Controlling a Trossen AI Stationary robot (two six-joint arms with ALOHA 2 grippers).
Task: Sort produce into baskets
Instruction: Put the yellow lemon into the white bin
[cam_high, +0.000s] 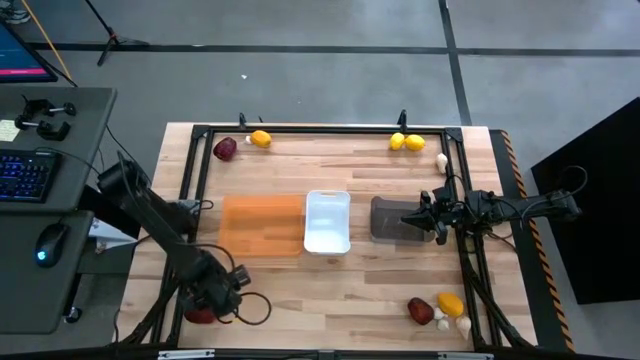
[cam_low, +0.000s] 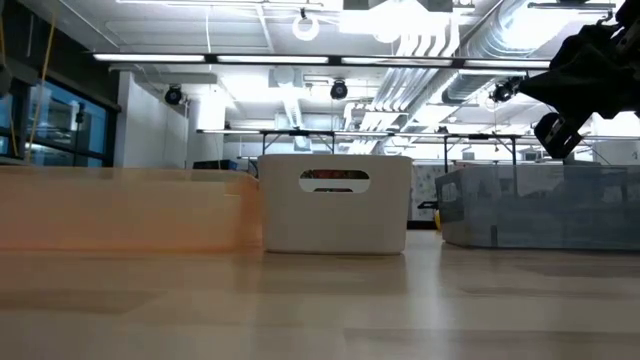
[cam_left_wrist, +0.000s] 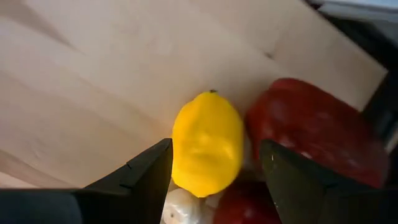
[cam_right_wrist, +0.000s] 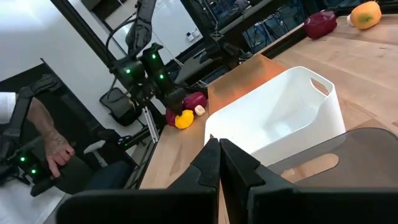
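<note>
Both arms are matte black with chunky jointed links. The left arm (cam_high: 160, 225) carries a looped black cable near its wrist and small green lights, visible beyond the white bin (cam_right_wrist: 280, 124). The right arm (cam_high: 500, 208) shows thin black wiring. Each gripper's fingers (cam_left_wrist: 146, 177) are dark, flat, angular plates.

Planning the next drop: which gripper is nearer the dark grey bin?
Right. The right gripper hovers at the dark grey bin; the left gripper is far off at the table's near-left corner.
</note>
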